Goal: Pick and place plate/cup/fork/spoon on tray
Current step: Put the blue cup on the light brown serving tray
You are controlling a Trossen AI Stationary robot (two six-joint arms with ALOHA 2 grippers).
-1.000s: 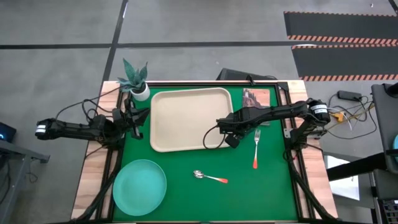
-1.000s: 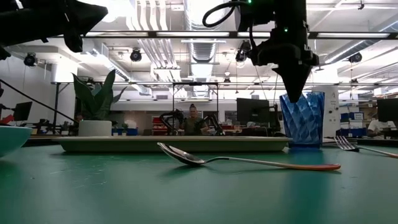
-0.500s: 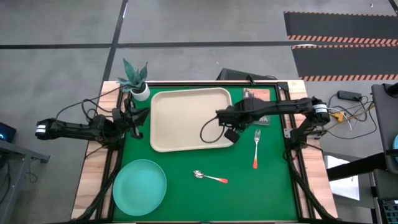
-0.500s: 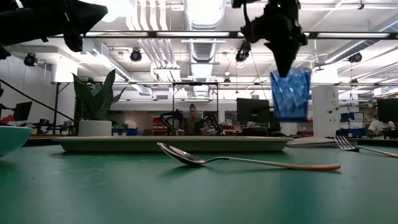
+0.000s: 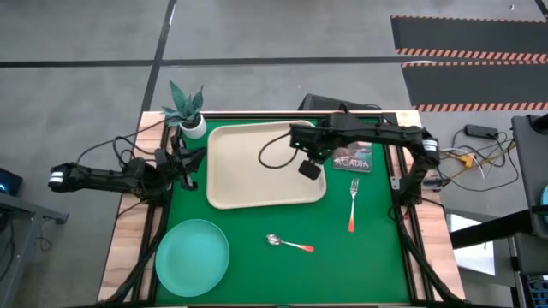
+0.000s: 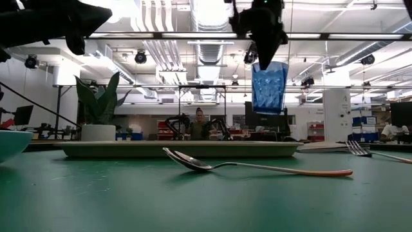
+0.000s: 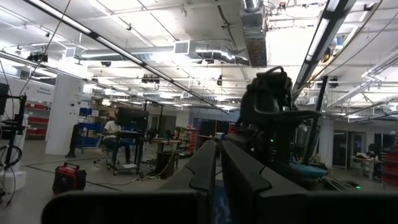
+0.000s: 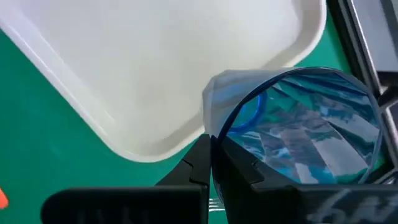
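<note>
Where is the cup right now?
The cup hangs in the air, pinched at its rim by the right claw, over the tray's right edge.

In the low view the plate (image 6: 11,143) is cut off at the left edge, showing only a sliver. The fork (image 6: 380,153) runs off the right edge, its handle out of sight. The right hand (image 6: 265,57) is cropped by the top edge.

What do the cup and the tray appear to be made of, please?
The cup, pinched by its rim in the right gripper: probably clear blue plastic, since light passes through its faceted wall. The tray: likely matte cream plastic, with a smooth moulded rim and rounded corners.
</note>
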